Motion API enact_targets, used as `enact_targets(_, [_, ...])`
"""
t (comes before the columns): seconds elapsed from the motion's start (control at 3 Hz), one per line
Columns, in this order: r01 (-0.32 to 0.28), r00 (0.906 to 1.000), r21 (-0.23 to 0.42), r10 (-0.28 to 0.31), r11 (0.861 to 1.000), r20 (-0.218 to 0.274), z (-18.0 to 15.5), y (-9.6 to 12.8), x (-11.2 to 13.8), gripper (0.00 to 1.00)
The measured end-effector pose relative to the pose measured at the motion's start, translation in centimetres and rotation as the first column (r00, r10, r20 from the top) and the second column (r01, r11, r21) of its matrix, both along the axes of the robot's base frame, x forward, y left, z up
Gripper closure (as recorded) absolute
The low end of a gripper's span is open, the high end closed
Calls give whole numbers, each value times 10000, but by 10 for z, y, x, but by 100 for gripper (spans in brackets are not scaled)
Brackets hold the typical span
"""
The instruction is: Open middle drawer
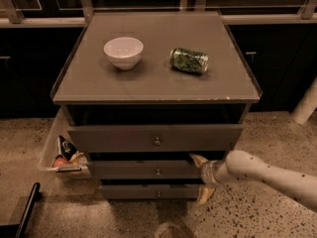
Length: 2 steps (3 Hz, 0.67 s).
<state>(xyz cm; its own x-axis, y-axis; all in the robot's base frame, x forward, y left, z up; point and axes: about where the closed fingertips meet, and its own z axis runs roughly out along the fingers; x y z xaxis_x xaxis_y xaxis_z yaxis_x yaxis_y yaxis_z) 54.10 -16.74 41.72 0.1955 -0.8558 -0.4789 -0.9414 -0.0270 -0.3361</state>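
Gripper [202, 177] sitting at right end of middle drawer [143, 169]; wide open, clamped on nothing; second of three, tucked under the sticking-out top drawer [114, 138], knob [158, 172] dead centre.

Behind claw [201, 177]: middle drawer [143, 170]'s right end

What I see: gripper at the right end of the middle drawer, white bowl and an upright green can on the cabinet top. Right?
Not quite: the camera view shows the green can lying on its side, not upright. The rest holds: the gripper is at the right end of the middle drawer, and the white bowl and can are on the cabinet top.
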Motion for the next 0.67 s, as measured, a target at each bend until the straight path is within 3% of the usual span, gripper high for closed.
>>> enact_targets(0.33, [95, 9998, 18, -95, 10000, -162, -29, 13, 30, 0])
enact_targets(0.67, [159, 9996, -9, -159, 9999, -249, -36, 14, 37, 0])
